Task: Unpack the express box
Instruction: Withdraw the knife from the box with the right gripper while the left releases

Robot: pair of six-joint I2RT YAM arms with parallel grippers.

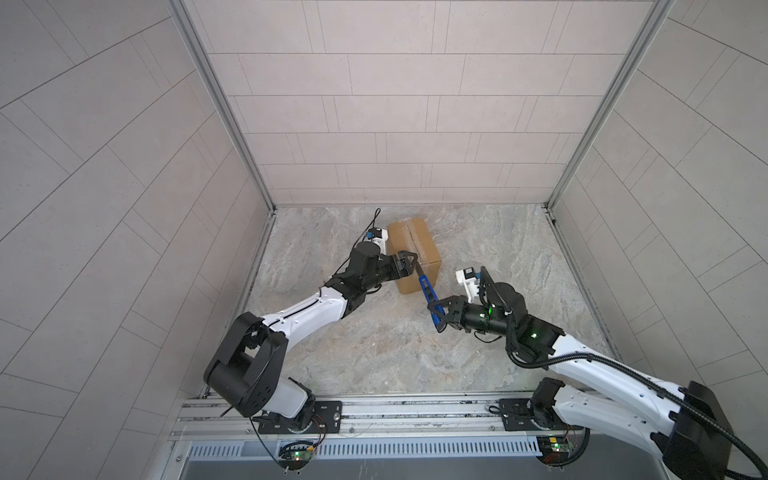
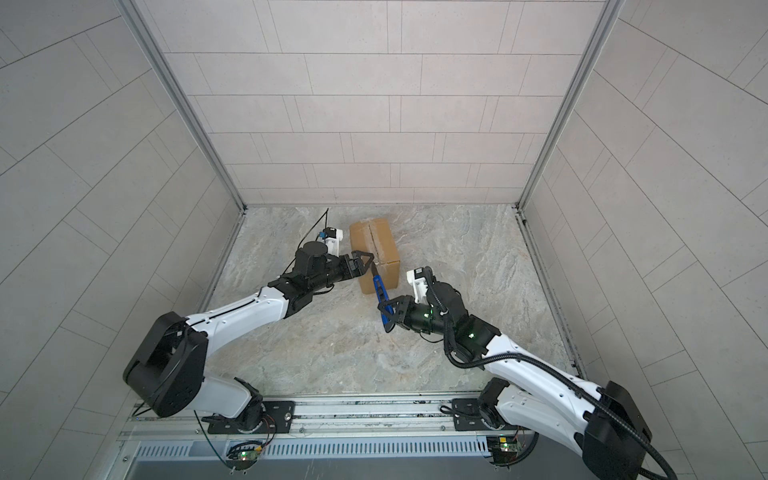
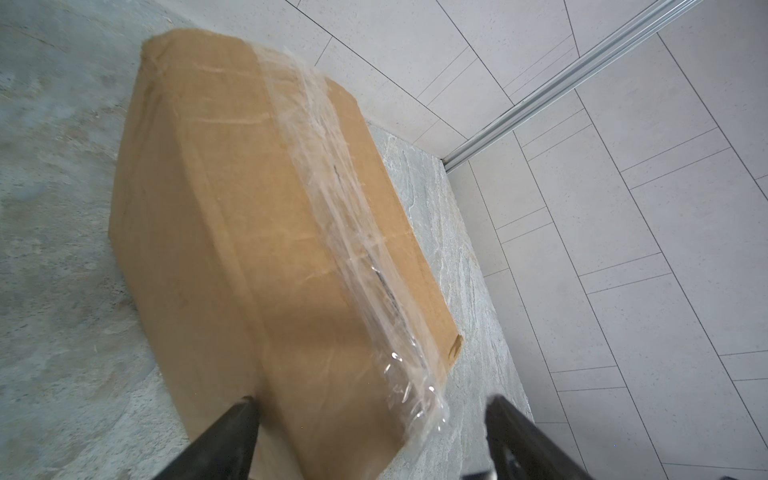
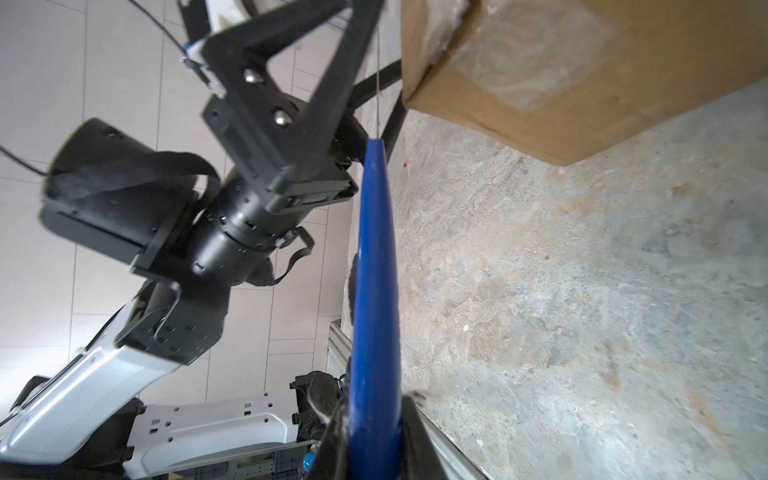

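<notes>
The express box (image 1: 415, 245) (image 2: 376, 247), a brown carton with clear tape along its top seam, sits on the stone table towards the back. My left gripper (image 1: 409, 261) (image 2: 365, 259) is open at the box's near end. In the left wrist view its fingers (image 3: 232, 432) straddle the taped near corner of the box (image 3: 257, 232) with a gap on one side. My right gripper (image 1: 439, 319) (image 2: 390, 316) (image 4: 374, 415) is shut on a blue-handled cutter (image 1: 428, 297) (image 2: 380, 291) (image 4: 374, 270). The cutter points at the box's near top edge (image 4: 582, 70).
Tiled walls (image 1: 407, 166) close in the back and both sides. An aluminium rail (image 1: 395, 411) carrying both arm bases runs along the front edge. Bare stone table surface (image 1: 374, 353) lies between the box and the rail.
</notes>
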